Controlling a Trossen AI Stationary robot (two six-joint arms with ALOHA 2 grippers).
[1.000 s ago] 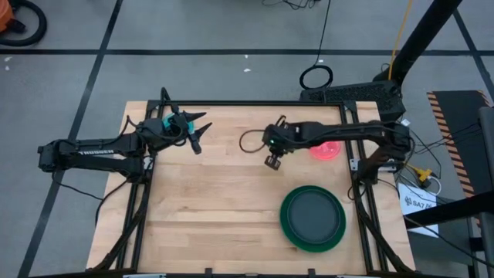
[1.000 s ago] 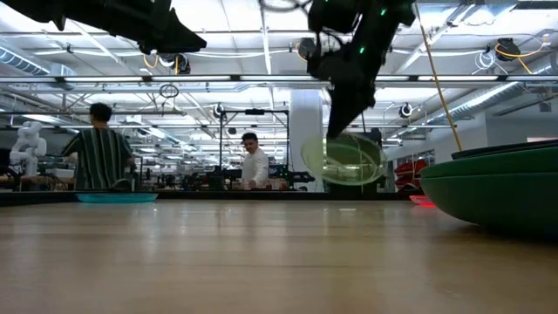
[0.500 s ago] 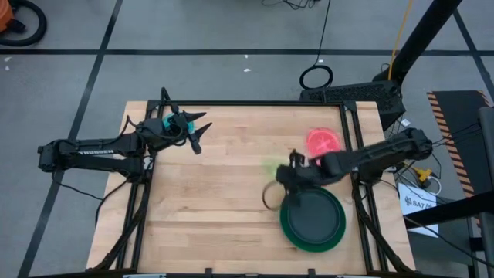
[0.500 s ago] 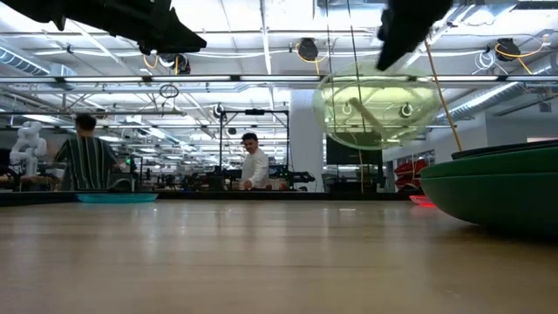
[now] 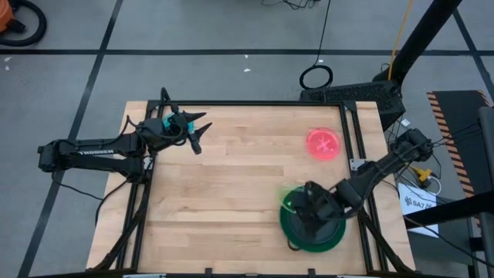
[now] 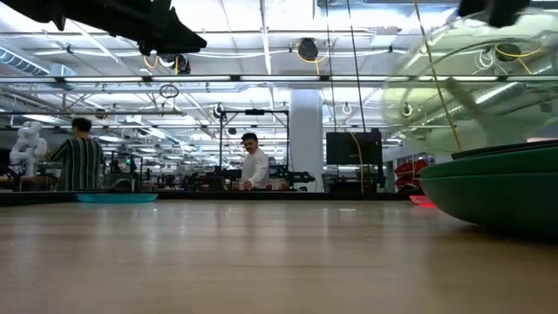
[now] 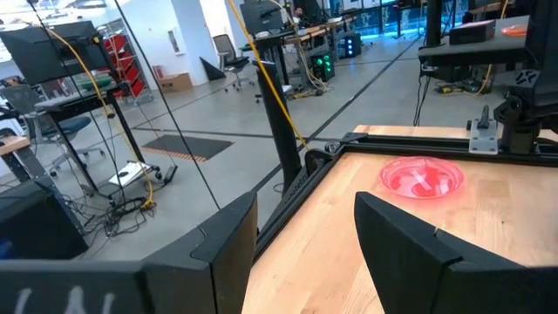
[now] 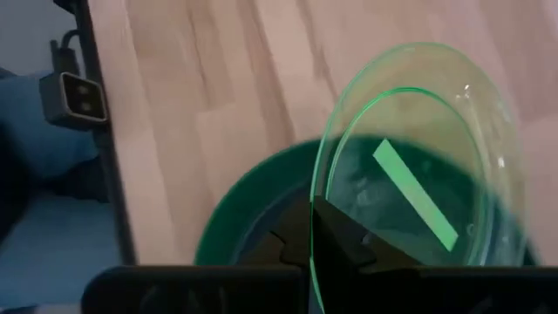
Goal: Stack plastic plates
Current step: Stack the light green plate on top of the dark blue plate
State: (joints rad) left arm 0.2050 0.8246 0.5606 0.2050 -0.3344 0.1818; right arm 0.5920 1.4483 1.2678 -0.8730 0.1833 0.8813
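My right gripper (image 5: 309,210) is shut on a translucent lime green plate (image 8: 418,148) and holds it above the stack (image 5: 333,238) at the near right: a large green plate with a dark plate lying in it. A pink plate (image 5: 323,144) lies flat at the far right. A blue plate (image 5: 165,122) lies at the far left, partly under my left arm. My left gripper (image 7: 301,253) hangs open and level above the table's far left, touching nothing. My right gripper pinches the lime plate's rim (image 8: 312,202) between its two fingers, one on each face of the plate. The fingers slant downward. The plate stands out beyond the fingers, tilted on edge, lifted clear above the green stack (image 8: 228,228).
Bare wooden tabletop spreads across the middle and near left (image 5: 208,208). A black frame rail (image 5: 356,154) runs along the table's right edge. People stand at benches in the room beyond the far edge (image 6: 255,166).
My right gripper has swung from the table's far middle toward the near right, carrying the lime plate, and now hangs over the green stack. It has tipped further downward along the way. The plate stayed lifted clear throughout.
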